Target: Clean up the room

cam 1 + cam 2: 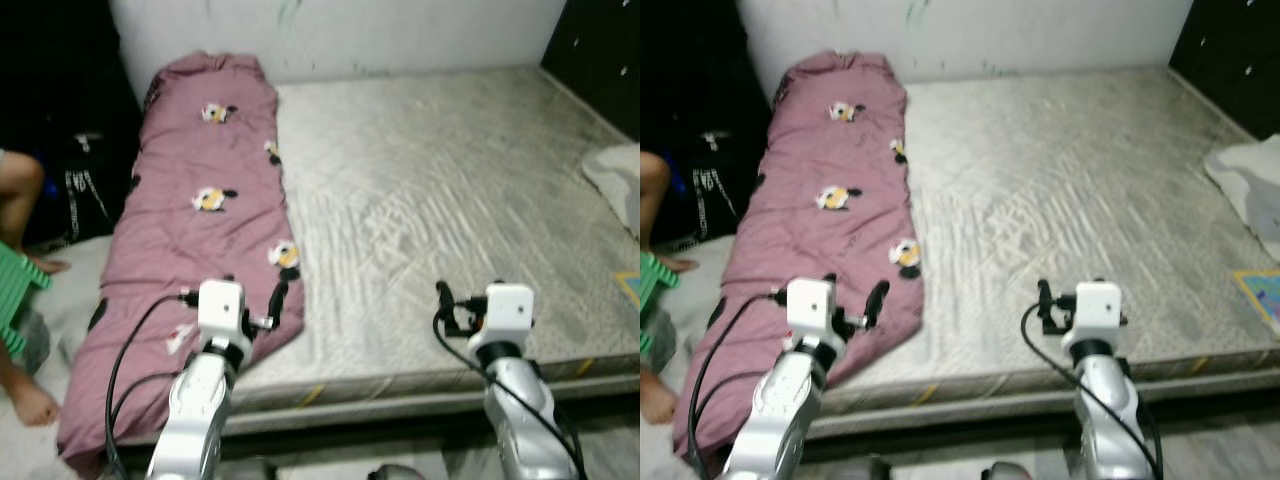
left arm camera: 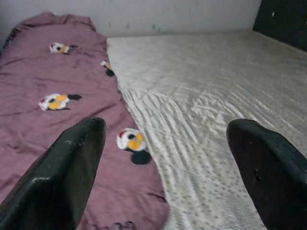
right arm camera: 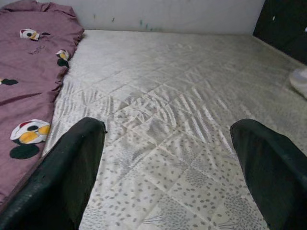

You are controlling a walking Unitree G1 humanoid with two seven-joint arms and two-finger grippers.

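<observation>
Bedding was the matter in hand: a pink quilt [image 1: 205,230] with cartoon prints was found folded lengthwise into a long strip along the left side of a bare grey mattress [image 1: 440,210], its near end drooping over the mattress edge toward the floor. Both arms were raised at the foot of the mattress. The left gripper [image 2: 163,163] was held high above the quilt's near right corner, fingers spread wide and grasping nothing; this placement was judged suited to taking that corner for a further fold. The right gripper [image 3: 168,167] was poised over bare mattress well to the right of the quilt's edge, likewise spread and empty. A pale cloth [image 1: 615,180] was noted at the mattress's right edge. A person's legs [image 1: 22,200] and a green stool [image 1: 18,290] were noted at the left.
</observation>
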